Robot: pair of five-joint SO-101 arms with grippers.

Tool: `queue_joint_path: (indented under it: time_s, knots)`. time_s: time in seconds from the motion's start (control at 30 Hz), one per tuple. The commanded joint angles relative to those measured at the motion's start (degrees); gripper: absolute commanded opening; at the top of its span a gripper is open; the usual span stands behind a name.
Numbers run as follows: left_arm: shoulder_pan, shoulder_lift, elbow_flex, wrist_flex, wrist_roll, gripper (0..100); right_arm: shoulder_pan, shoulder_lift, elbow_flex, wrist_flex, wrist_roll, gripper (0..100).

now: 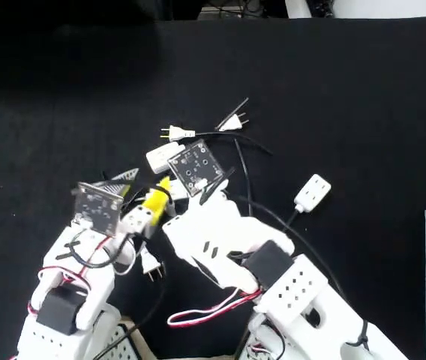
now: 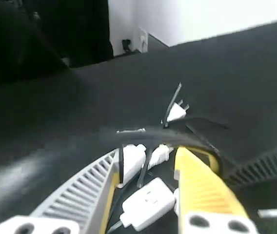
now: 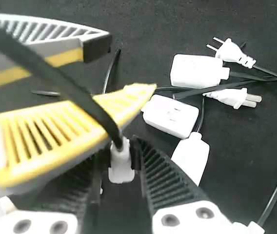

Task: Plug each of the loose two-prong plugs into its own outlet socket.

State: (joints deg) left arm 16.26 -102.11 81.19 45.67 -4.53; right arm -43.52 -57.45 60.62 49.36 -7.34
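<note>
A white plug point(image 3: 120, 168) on black cord is pinched in the right gripper point(image 3: 120, 146). The left gripper point(image 2: 148, 156) is part open over a socket point(image 2: 147, 202).

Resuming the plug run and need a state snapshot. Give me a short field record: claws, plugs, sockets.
left claw: open, tips near a white socket with empty slots
right claw: shut on a white plug with a black cord attached
loose plugs: first plug and second plug beyond the claws; third plug by the left arm
spare socket: apart from the cluster, beside the right arm
plugged in: none that I can see
table: black cloth
</note>
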Motion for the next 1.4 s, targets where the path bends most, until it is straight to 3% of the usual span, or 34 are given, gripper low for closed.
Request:
queue_joint_path:
  time_s: [0.0, 0.2, 0.37, 0.53, 0.8, 0.97, 1.17, 1.37]
  knots:
    - [2.6, -0.4, -3.8, 2.3, -2.8, 19, -0.4, -0.8, 0.1, -0.6, -0.2, 1.1]
    - [1.8, -0.4, -7.1, 5.9, -2.5, 19, 3.5, -0.9, 0.8, -0.6, -0.2, 1.1]
    - [-9.9, 0.2, -13.0, 13.7, -2.4, 20, 14.6, -1.0, 0.7, -0.6, -0.2, 1.1]
    - [-19.5, 1.1, -9.1, 14.1, -3.9, 20, 22.0, -1.1, 0.5, -0.7, -0.2, 1.1]
    - [-19.3, 16.0, -10.2, 15.6, -5.7, 25, 31.8, -0.8, -1.7, -1.1, -0.5, 1.2]
    - [-13.6, 31.2, -18.3, 16.6, -5.2, 25, 37.9, -0.8, -3.4, -1.1, -0.6, 1.2]
    - [-4.5, 50.6, -29.3, 18.5, 6.2, 31, 42.4, -0.8, -3.6, -2.4, -2.1, 1.3]
    - [1.1, 66.9, -37.1, 15.3, 15.6, 31, 43.7, -0.8, -3.7, -2.3, -2.0, 1.3]
